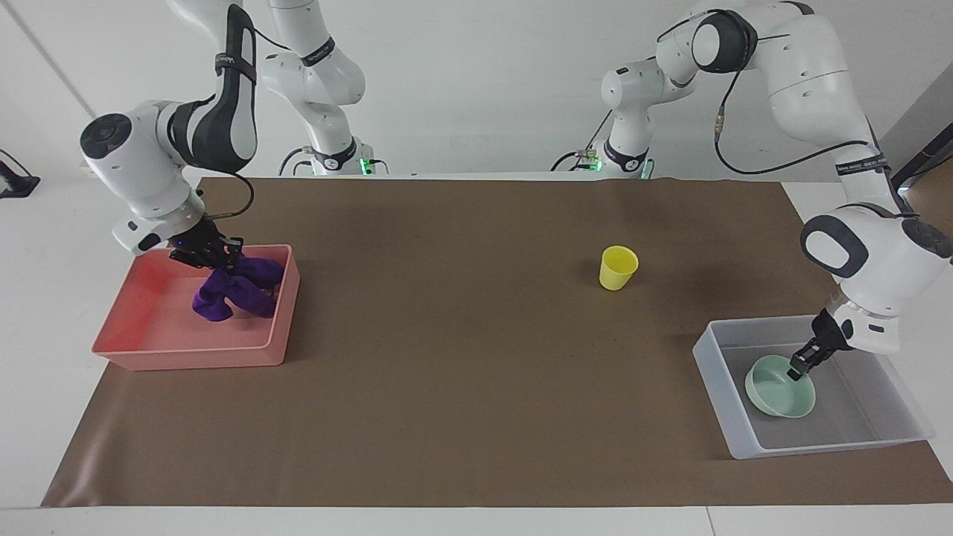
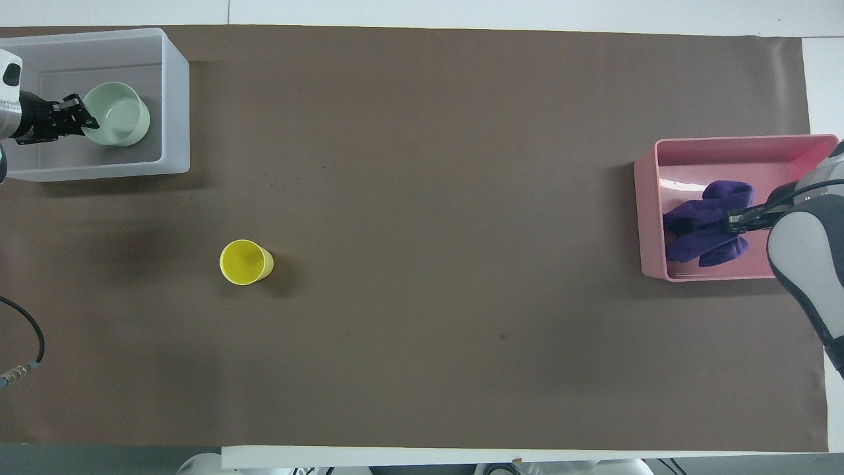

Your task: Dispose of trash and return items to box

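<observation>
Translucent box (image 1: 904,428), lower right of the facing view, contains the mint-green bowl (image 1: 779,391), released at its rim by the left gripper (image 1: 801,365). Pink tray (image 1: 186,357), left-centre, receives the purple rag (image 1: 231,294), clamped by the right gripper (image 1: 205,253). Yellow cup (image 1: 618,267) stands upright on the mat, nearer the left arm.

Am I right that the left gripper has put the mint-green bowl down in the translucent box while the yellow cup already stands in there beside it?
Not quite: the yellow cup stands out on the brown mat, nearer the robots than the translucent box, as the facing view shows. The left gripper did put the mint-green bowl in that box.
</observation>
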Robot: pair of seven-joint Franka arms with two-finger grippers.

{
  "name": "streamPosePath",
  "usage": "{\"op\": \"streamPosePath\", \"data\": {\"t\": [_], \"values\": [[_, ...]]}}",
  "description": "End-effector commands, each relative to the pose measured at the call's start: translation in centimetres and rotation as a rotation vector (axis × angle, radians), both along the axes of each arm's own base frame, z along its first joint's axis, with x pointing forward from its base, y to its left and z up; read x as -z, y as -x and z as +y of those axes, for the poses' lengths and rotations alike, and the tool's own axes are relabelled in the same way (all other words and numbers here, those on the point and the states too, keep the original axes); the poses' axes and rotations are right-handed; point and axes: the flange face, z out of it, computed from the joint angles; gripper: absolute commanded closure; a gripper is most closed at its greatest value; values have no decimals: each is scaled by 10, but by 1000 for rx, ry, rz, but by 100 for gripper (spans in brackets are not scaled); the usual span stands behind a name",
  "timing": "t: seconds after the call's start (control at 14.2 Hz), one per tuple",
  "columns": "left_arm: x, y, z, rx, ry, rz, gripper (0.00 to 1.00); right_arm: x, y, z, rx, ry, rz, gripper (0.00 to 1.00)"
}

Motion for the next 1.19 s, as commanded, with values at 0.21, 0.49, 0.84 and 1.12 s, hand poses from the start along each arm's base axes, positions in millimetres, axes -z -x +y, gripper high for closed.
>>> {"op": "streamPosePath", "data": {"t": [0.21,0.49,0.84,1.12], "values": [[-118,38,-37,58,8,57,0,0,-5,-1,-12,2,-6,11],[-145,156,-124,231,-58,186,0,-47,-26,47,-38,-12,-1,2],[-88,237,-215,331,-78,242,0,-114,-40,123,27,-21,23,2],[-32,252,-231,328,-82,233,15,-170,-36,132,3,-12,55,1]]}}
